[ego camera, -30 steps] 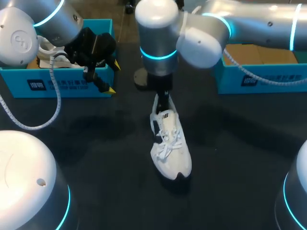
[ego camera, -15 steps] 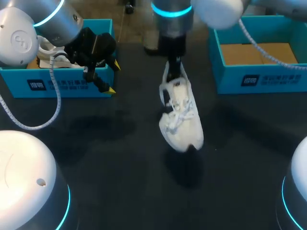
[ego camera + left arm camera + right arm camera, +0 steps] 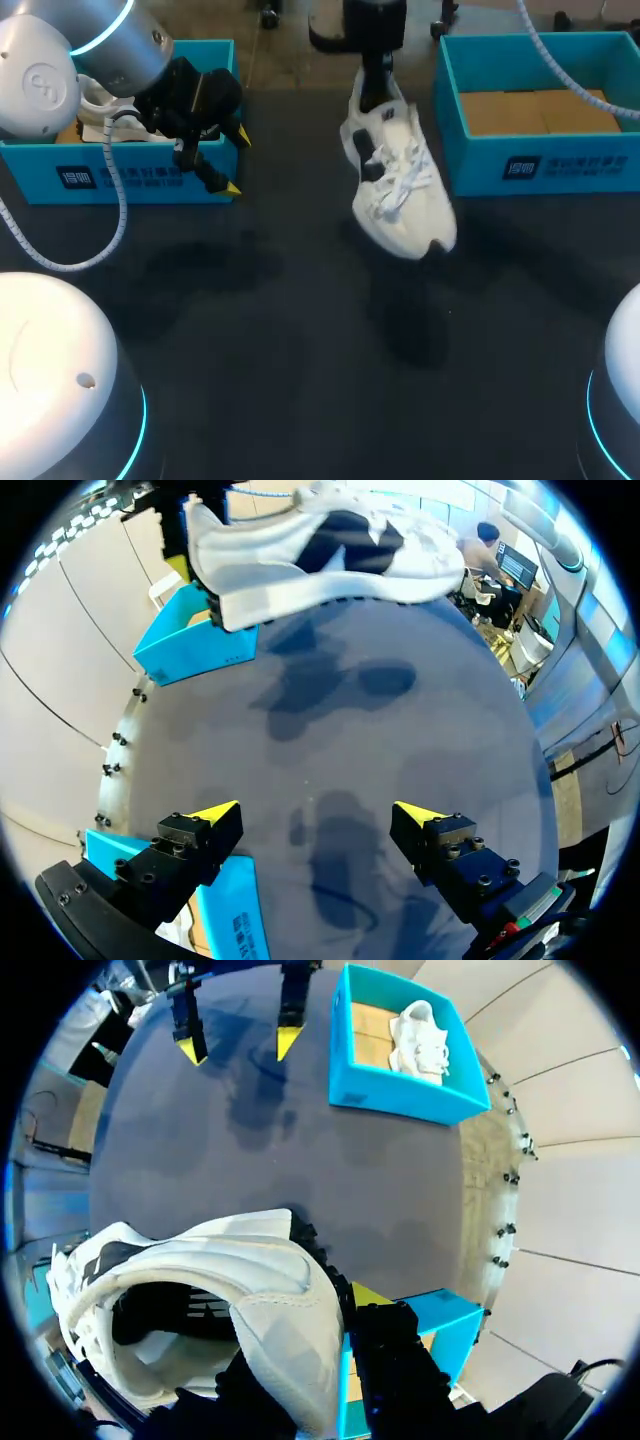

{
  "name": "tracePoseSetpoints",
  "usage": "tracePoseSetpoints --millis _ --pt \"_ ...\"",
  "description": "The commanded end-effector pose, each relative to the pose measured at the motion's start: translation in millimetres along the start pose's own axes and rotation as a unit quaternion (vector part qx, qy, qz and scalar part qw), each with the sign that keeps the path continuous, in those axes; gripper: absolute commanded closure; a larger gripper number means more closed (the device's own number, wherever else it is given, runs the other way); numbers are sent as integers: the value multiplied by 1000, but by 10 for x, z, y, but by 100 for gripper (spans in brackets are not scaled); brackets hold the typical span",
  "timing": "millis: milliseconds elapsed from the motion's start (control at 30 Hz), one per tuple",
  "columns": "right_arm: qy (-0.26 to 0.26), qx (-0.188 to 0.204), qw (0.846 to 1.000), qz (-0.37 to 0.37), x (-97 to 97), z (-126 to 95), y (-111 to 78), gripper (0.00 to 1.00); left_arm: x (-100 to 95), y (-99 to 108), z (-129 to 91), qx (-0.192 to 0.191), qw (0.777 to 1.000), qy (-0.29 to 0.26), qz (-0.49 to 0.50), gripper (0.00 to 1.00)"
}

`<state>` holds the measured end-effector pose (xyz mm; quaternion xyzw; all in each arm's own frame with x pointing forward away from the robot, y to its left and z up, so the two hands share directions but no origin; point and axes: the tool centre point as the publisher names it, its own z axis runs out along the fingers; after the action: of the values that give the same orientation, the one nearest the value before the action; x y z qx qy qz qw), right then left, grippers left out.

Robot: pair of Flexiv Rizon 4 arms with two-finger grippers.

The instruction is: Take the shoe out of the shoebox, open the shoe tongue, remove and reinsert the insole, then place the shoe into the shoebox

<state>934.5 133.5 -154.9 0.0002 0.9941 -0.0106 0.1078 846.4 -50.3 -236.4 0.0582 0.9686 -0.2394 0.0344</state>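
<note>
The right gripper (image 3: 322, 1308) is clamped on the heel of the white lace-up sneaker (image 3: 400, 190), holding it in the air above the dark table (image 3: 250, 330), just beside the open blue cardboard shoebox (image 3: 540, 165). It should probably carry the toe clear over the box wall, then lower the sneaker sole-first. The left gripper (image 3: 315, 815) hangs wide open and empty near the second blue box (image 3: 130, 180).

The white shoe (image 3: 400, 190), black-accented with loose laces, hangs heel-up in the air at 12 o'clock, toe tilted toward 5 o'clock. The open blue shoebox (image 3: 540, 165) sits at 2 o'clock.
</note>
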Motion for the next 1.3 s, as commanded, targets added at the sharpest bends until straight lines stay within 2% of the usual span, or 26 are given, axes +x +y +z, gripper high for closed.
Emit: tracePoseSetpoints --millis 33,133,267,333,400,1200,1233,1300 --pt "2 -2 1000 -11 -189 -112 -55 100 1 -3 -1 -2 1000 0 0 0" --pt "-5 -13 999 -36 -307 -183 -99 100 1 -3 -1 -2 1000 0 0 0" --pt "-2 -10 998 -55 -460 -248 -204 100 1 -3 -1 -2 1000 0 0 0" --pt "-4 -26 996 -82 -524 -271 -242 100 1 -3 -1 -2 1000 0 0 0" --pt "19 -3 994 -107 -604 -265 -254 100 1 -3 -1 -2 1000 0 0 0" --pt "19 -3 994 -107 -604 -265 -254 100 1 -3 -1 -2 1000 0 0 0" --pt "18 -3 994 -108 -611 -269 -265 100 1 -3 -1 -2 1000 0 0 0" --pt "8 -5 994 -111 -675 -275 -410 100 1 -3 -1 -2 1000 0 0 0"
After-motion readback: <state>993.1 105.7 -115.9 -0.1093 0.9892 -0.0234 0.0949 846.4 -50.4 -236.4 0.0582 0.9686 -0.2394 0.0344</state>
